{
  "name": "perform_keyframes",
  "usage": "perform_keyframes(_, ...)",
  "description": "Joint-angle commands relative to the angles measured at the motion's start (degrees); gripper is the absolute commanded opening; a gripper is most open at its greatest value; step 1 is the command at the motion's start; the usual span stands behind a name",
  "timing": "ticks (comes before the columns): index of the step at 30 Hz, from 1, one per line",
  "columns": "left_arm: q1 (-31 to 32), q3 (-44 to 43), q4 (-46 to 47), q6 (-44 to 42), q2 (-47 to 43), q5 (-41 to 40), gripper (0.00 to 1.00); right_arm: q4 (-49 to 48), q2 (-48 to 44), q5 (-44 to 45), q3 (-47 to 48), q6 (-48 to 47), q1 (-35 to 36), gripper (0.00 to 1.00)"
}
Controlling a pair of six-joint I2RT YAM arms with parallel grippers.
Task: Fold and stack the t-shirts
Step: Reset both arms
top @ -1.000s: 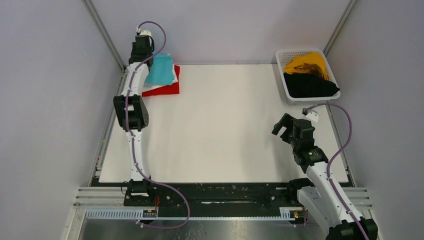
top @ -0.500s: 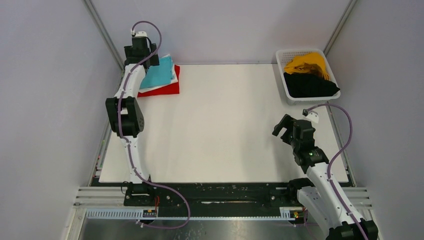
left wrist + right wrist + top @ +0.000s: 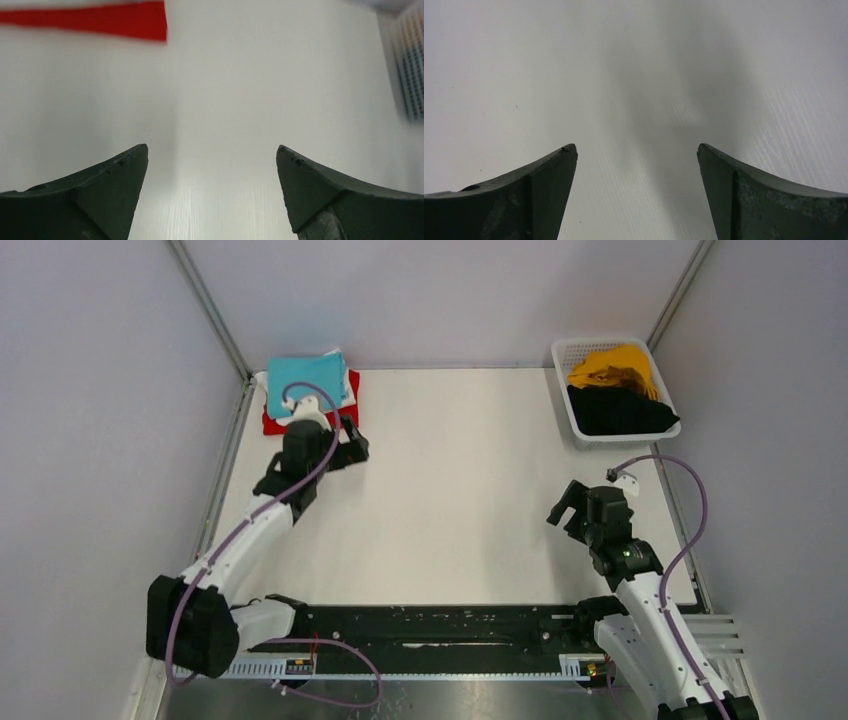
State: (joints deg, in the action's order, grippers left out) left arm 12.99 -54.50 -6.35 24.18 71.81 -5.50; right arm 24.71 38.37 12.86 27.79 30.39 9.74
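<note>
Your count at this moment, item by item. On the tabletop (image 3: pixel 450 510), far-left corner, one stack of three folded tees: the turquoise t-shirt (image 3: pixel 305 373) on top, the white t-shirt (image 3: pixel 260 380) showing only as a thin edge beneath it, and the red t-shirt (image 3: pixel 271 424) at the bottom with its near edge sticking out. The pile looks fairly square, though you cannot tell how neat the hidden layers are. In the far-right corner, the white mesh basket (image 3: pixel 562 390) holds two tees, unfolded and bunched: the mustard yellow t-shirt (image 3: pixel 610 368) at the far end and the black t-shirt (image 3: pixel 615 410) at the near end, the two touching. Your left claw (image 3: pixel 352 452) is just near of the stack and apart from it, jaws spread wide and grasping nothing; its wrist view shows only bare tabletop between the fingers, with the red edge beyond them. Your right claw (image 3: pixel 568 512) is on the right side, well near of the basket, jaws likewise spread and empty over bare tabletop. Progress, as a judgement: three of five shirts are folded and stacked, so you are a little past halfway. The mustard yellow and black ones each need lifting out, spreading flat, folding and carrying to the pile. Neither claw is at the basket yet; the right one is closer to it.
</note>
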Motion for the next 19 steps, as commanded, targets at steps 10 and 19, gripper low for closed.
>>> perform_keyframes(10,10.7,21.5,-3.2,6.7,-27.4,-7.8,0.99,1.8,-7.4,3.9,-3.0,2.4,-0.1,0.98)
perform_keyframes(19,10.7,21.1,-4.2,5.4,-27.1,-6.9,0.99,1.3,-12.1,1.7,-3.5,0.8,-0.2,0.98)
